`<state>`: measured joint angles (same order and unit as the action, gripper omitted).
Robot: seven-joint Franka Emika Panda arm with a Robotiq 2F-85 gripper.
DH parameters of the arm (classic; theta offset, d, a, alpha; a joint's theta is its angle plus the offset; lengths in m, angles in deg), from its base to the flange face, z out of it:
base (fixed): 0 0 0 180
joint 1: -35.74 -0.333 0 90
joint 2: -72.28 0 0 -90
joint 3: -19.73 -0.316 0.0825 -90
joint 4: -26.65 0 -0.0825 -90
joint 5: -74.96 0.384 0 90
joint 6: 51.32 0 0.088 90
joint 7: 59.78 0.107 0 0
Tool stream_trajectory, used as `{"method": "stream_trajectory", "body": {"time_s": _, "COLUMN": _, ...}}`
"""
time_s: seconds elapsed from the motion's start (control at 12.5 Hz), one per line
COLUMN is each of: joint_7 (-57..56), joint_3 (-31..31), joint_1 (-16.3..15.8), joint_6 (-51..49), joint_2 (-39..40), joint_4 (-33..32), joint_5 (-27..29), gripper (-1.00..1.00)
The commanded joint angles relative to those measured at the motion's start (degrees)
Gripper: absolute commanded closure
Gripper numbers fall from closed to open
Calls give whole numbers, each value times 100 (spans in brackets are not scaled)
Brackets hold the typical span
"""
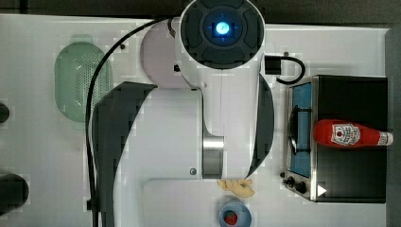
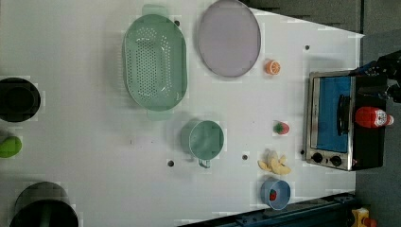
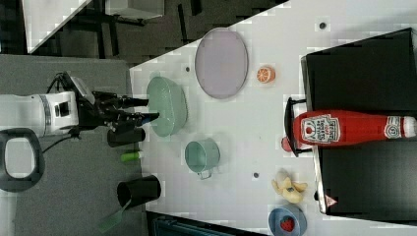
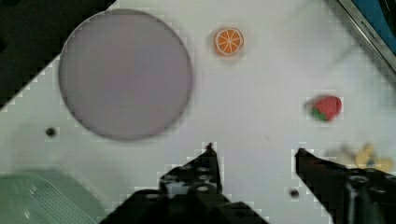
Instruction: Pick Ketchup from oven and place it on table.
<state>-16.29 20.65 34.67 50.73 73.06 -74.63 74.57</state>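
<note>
The Ketchup (image 1: pixel 347 134), a red bottle with a white label and cap, lies on its side on the black roof of the oven (image 1: pixel 352 94). Its base overhangs the front edge above the door handle, and its cap points to the top view's right. The same bottle (image 3: pixel 344 129) is large in the right view. My gripper (image 4: pixel 254 151) is open with nothing between its dark fingers. It hangs over the white table (image 4: pixel 252 93) between the purple plate and the oven's corner. In the right view the gripper (image 3: pixel 151 109) stands far from the bottle.
A pale purple plate (image 4: pixel 125 74), an orange slice (image 4: pixel 229 41) and a strawberry (image 4: pixel 326 107) lie under the gripper. A green colander (image 2: pixel 154 61), a green cup (image 2: pixel 205 139), banana pieces (image 2: pixel 274 163) and a blue bowl (image 2: pixel 275 193) sit on the table. Black cups stand at the left view's left edge.
</note>
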Motion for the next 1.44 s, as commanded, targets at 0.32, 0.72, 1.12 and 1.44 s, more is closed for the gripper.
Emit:
{"method": "stream_trajectory", "body": {"time_s": 0.32, "joint_7": 129, "joint_3": 448, "joint_1": 272, "joint_6": -654, "joint_2": -2155, "joint_4": -1250, "joint_5": 55, "gripper": -100}}
{"method": "stream_trajectory", "body": {"time_s": 0.72, "joint_7": 129, "joint_3": 1204, "joint_1": 519, "joint_6": 59, "joint_2": -1893, "joint_4": -1243, "joint_5": 55, "gripper": -100}}
{"method": "stream_trajectory", "body": {"time_s": 1.12, "joint_7": 122, "joint_3": 2155, "joint_1": 623, "joint_6": 482, "joint_2": -1322, "joint_4": -1231, "joint_5": 54, "gripper": -100}}
{"method": "stream_trajectory", "body": {"time_s": 1.44, "joint_7": 123, "joint_3": 2718, "joint_1": 638, "joint_6": 1316, "joint_2": -650, "joint_4": -1222, "joint_5": 55, "gripper": -100}}
